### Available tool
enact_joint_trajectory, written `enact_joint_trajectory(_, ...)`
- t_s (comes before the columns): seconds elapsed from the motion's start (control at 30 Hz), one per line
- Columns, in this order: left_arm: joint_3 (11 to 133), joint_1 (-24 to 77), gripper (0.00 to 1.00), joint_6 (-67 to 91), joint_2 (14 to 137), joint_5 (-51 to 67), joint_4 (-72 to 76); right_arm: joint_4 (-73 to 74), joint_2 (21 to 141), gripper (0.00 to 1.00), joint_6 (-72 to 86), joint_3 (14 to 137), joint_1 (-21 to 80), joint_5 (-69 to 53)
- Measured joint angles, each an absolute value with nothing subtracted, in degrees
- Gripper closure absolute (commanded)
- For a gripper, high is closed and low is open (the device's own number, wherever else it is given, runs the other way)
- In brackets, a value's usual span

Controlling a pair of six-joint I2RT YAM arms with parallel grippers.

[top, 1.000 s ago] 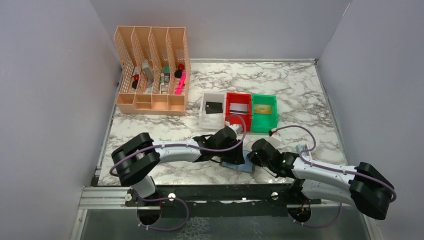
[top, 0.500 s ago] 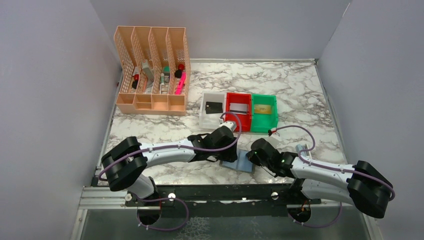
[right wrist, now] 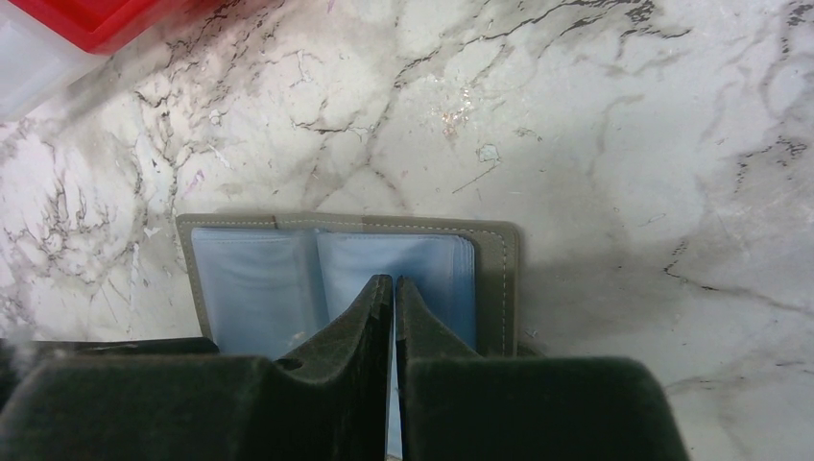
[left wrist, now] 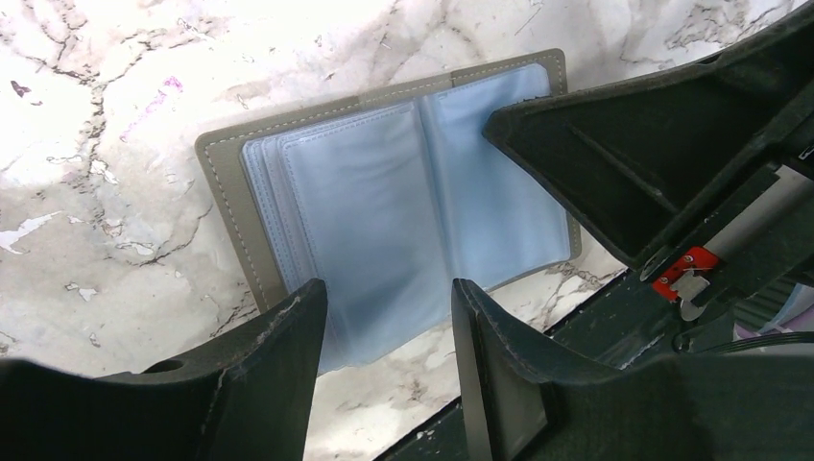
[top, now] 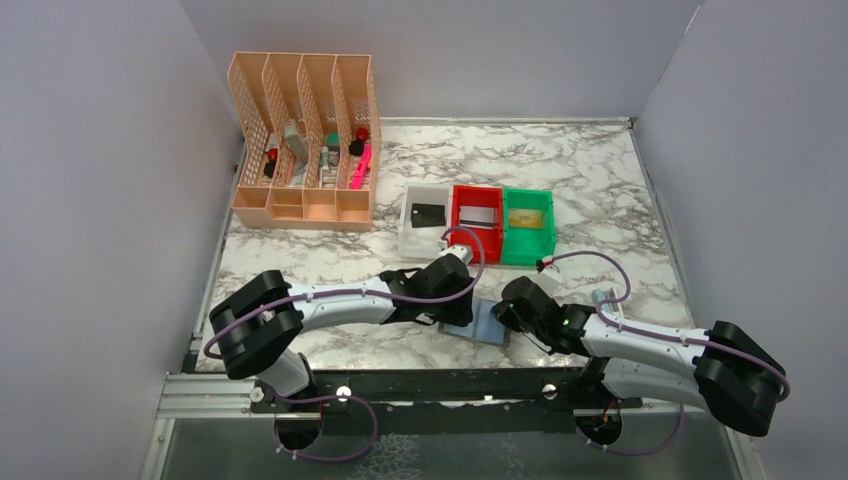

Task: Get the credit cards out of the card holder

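The marble table carries a peach desk organizer at its far left. Nearer the middle, a white bin, a red bin and a green bin stand in a touching row. Both arms reach in low from the near edge and meet over the card holder, which lies open and flat close to that edge, just near of the bins. The right gripper has its jaws shut and seems to pinch the thin right-hand leaf between them. The left gripper hangs over the left-hand leaf with its jaws about half apart and nothing in them. A black card lies in the white bin, a silvery card in the red and a gold card in the green. The light-blue pockets facing the wrist cameras show no card, so the removal looks finished or nearly so. What is left seems to be checking any inner leaves hidden under the top ones, then drawing back. If a leaf has to be turned, the left fingers must catch a thin soft edge without dragging the holder out of the right tips. Room is tight, since the two grippers sit almost against each other and the table's near edge and dark rail are just beside the holder. The left arm's cable loops close to the red bin. The freest way out is upward, or over the open marble to the right.
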State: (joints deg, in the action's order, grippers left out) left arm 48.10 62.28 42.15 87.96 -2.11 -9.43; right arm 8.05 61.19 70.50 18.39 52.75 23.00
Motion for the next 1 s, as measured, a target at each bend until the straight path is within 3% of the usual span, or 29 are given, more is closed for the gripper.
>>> enact_joint_trajectory(1.0,48.05,62.39,0.48,42.33,91.11,6.37,-1.17,6.63,60.99,0.86,72.20,17.96,52.75,23.00)
